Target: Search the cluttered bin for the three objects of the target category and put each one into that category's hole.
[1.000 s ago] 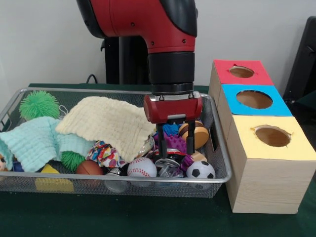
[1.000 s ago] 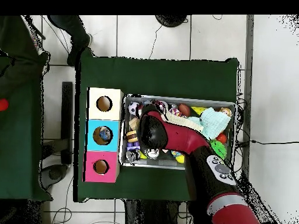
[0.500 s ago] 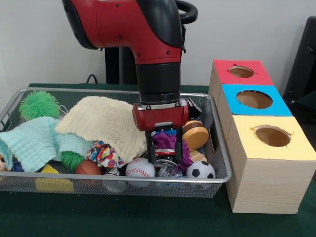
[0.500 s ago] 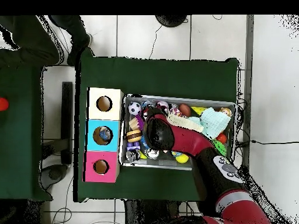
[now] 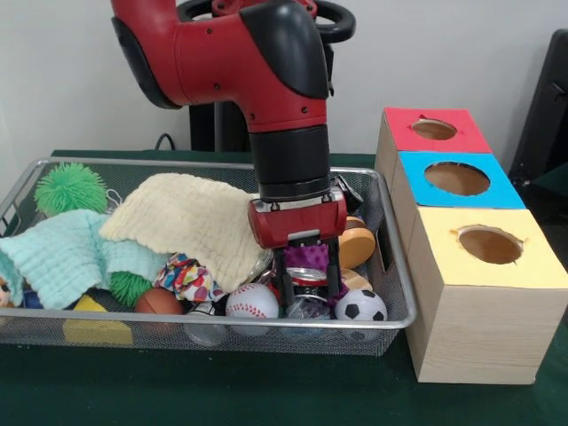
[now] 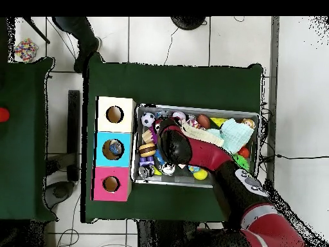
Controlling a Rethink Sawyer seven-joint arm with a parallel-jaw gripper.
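Tool [image 5: 308,282] reaches into the wire bin [image 5: 398,302], fingers spread around a red and silver object; green-clothed counter [image 5: 266,399] underneath; tiled floor [image 6: 160,38] beyond.

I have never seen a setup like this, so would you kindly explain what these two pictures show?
The red and black machine is a robot arm ending in a claw. One picture faces it across the table; the other looks straight down. On the green table sits a wire bin full of clutter: cream cloth, mint cloth, spiky green ball, baseball, soccer ball. Beside it stand three boxes with holes: red, blue, yellow. The claw reaches down among the toys; whether it holds anything is unclear.
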